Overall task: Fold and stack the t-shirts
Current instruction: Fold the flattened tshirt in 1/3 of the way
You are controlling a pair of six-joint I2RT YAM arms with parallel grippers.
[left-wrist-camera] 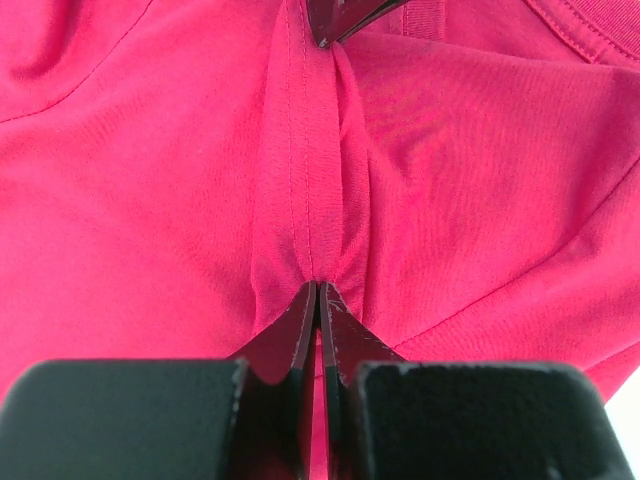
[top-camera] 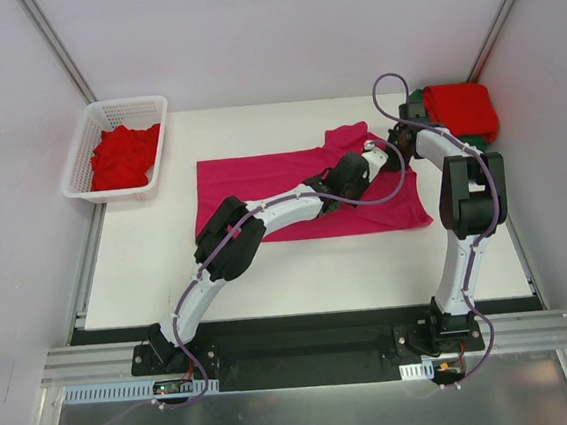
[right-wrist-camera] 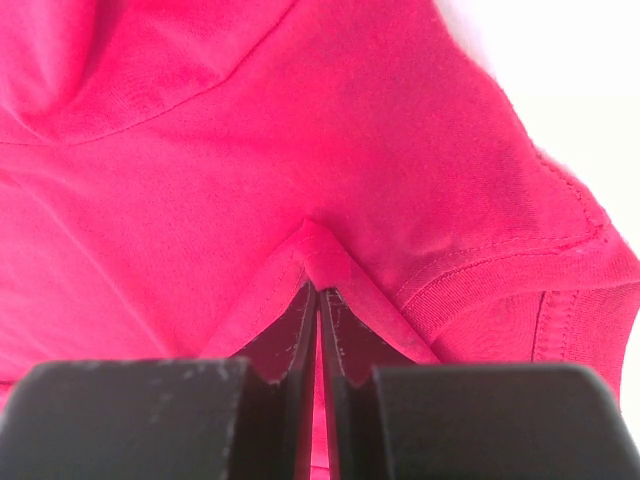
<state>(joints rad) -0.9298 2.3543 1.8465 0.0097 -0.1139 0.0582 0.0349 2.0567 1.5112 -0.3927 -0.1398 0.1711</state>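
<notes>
A magenta-pink t-shirt (top-camera: pixel 260 180) lies spread across the middle of the table. My left gripper (top-camera: pixel 368 167) reaches over its right part and is shut on a pinched ridge of the pink cloth (left-wrist-camera: pixel 318 285) along a seam. Just beyond it, my right gripper (top-camera: pixel 388 152) is shut on a folded hem edge (right-wrist-camera: pixel 318 290) near the ribbed collar (right-wrist-camera: pixel 500 290). The right gripper's dark fingertips (left-wrist-camera: pixel 335 25) show at the top of the left wrist view, on the same ridge. A folded red t-shirt (top-camera: pixel 462 110) rests on a dark green one (top-camera: pixel 415 97) at the back right.
A white lattice basket (top-camera: pixel 153 109) at the back left holds crumpled red shirts (top-camera: pixel 122 156). Bare white table (top-camera: pixel 299 271) runs along the near side between the pink shirt and the arm bases. Walls close in on both sides.
</notes>
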